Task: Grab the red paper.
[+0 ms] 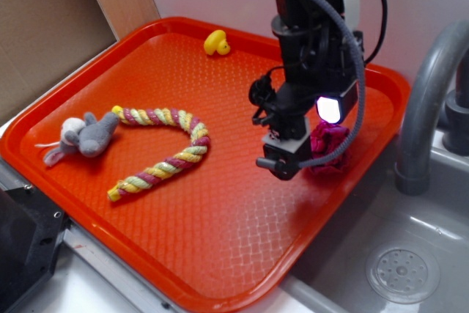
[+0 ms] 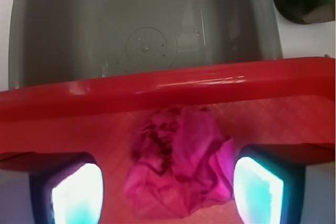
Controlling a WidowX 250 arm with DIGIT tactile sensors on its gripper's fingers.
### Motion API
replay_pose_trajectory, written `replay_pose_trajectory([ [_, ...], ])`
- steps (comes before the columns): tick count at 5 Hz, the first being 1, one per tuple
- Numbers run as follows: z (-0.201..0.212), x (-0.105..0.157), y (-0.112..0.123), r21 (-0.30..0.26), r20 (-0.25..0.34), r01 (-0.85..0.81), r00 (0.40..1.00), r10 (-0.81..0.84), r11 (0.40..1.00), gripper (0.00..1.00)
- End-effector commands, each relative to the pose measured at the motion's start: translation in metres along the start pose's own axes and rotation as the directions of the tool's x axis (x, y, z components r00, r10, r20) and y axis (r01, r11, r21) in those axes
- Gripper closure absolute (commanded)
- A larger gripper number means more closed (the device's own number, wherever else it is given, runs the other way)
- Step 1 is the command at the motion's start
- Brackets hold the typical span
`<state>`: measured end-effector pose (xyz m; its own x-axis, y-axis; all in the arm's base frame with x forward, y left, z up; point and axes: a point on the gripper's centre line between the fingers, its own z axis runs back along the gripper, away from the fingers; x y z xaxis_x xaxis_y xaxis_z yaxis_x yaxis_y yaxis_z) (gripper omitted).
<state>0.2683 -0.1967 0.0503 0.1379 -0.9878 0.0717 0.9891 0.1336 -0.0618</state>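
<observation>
The red paper (image 2: 181, 163) is a crumpled crimson ball lying on the orange-red tray (image 2: 157, 90) near its right rim. In the exterior view the red paper (image 1: 331, 148) shows partly behind the arm. My gripper (image 2: 168, 192) is open and straddles the ball: the left glowing pad (image 2: 76, 195) stands a little clear of it, the right pad (image 2: 257, 190) is close to its edge. From outside, the gripper (image 1: 293, 153) sits low over the tray, right at the paper.
A grey toy mouse (image 1: 84, 137) and a curved multicolour rope (image 1: 165, 152) lie on the tray's left half, a yellow duck (image 1: 216, 43) at its back. A grey sink (image 2: 147, 24) with drain and a faucet (image 1: 429, 100) lie just past the tray's right rim.
</observation>
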Motion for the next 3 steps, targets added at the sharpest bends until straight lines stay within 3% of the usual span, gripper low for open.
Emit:
replay_pose_trajectory([
  [1, -0.002, 0.009, -0.012, 0.074, -0.077, -0.007, 0.997, 0.013, 0.997, 0.00],
  [3, -0.020, 0.010, -0.017, 0.129, -0.200, 0.003, 0.980, 0.023, 0.992, 0.00],
])
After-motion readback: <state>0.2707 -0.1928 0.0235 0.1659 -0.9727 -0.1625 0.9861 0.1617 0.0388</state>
